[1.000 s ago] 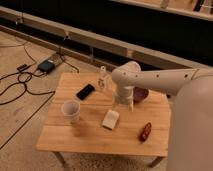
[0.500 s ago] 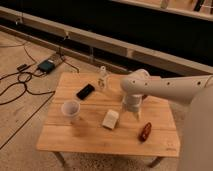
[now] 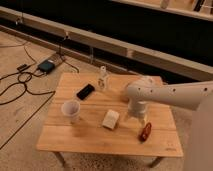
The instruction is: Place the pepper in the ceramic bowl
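On the floor beyond the table's [image 3: 100, 142] far left corner, dark cables [image 3: 20, 85] trail to a small bluish box [image 3: 47, 65]. Near the left edge, about midway along it, a white cup [image 3: 71, 110] stands upright. Just beyond it, toward the far edge, a flat black device [image 3: 85, 91] lies at a slant. A small pale bottle [image 3: 103, 78] stands upright close to the middle of the far edge. A white block [image 3: 110, 119] rests around the table's centre, somewhat nearer the front edge.

Right of the block, the white arm [image 3: 170, 95] reaches in over the right edge and bends downward, with the claw [image 3: 136, 117] low over the wood between the block and the pepper [image 3: 145, 131]. The claw is partly open; it appears to hold nothing. The pepper lies on the table toward the front right corner, just beside the claw and apart from it. The ceramic bowl cannot be picked out; the arm covers much of the far right part.
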`<state>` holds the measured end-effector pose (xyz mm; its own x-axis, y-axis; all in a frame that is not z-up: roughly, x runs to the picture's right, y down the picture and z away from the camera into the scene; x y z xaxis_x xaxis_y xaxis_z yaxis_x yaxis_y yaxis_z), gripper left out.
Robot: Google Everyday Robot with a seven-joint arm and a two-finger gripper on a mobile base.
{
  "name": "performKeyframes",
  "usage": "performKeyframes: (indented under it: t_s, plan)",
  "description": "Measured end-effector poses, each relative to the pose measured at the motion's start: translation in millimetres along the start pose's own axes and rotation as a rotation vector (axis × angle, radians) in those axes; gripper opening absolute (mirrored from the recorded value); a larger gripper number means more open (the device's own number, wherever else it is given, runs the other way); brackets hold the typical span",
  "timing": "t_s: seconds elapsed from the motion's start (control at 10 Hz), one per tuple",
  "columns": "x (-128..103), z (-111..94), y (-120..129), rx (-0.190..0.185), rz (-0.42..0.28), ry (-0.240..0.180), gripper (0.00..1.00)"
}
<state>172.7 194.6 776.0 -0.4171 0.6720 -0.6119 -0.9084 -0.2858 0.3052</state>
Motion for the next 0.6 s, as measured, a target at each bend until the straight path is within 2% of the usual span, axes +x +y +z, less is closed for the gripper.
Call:
performKeyframes:
  t_s: [0.4,0.6]
  plan:
    - [2.0,11.1,-28.8,-0.023,0.038,-0.022,0.65]
    - [-1.4,19.9,-41.0,-0.022,0.051,-0.027,0.65]
